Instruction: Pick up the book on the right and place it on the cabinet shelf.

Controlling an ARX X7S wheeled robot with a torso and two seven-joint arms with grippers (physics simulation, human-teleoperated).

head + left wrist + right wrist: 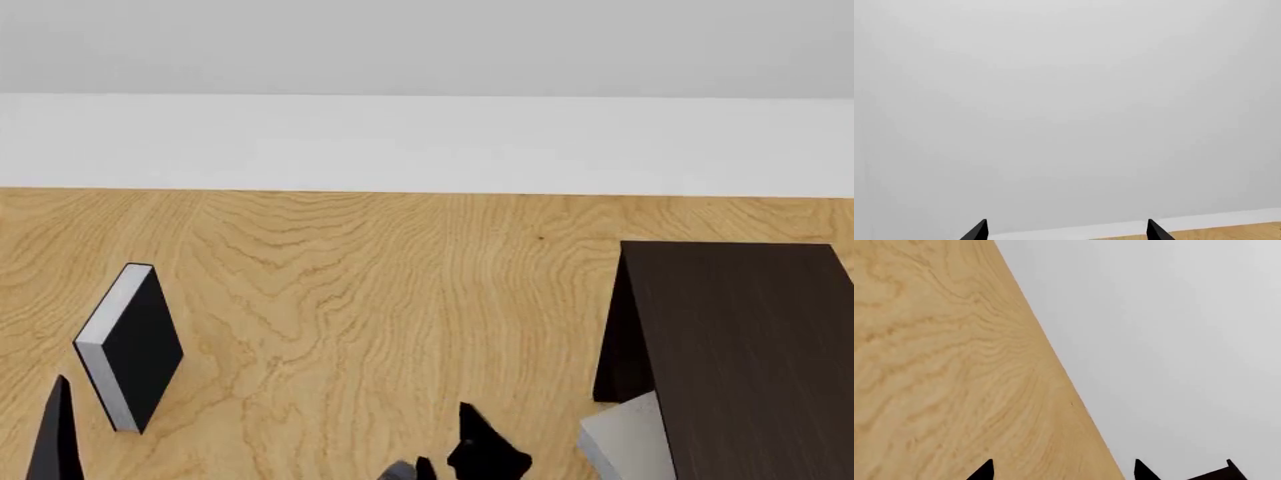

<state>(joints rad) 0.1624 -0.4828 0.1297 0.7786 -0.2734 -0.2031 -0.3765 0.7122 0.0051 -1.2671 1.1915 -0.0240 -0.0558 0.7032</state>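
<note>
Currently the book (625, 440) sits low at the right of the head view, a pale grey slab tucked against the near side of the cabinet shelf (741, 350), touching or just beside it; which, I cannot tell. It does not look shelved yet, so my judgement is that the pick is still to come. The black-covered book (130, 345) stands upright on the wooden table (387, 290), well apart to the left, and is not the target.

Right gripper (1062, 471): tips spread, nothing between them, aimed along the table edge with a dark cabinet corner beside one tip, presumably staged for the reach.

Left gripper (1066, 231): tips spread, empty, facing the wall (1067, 100), probably parked clear.
</note>
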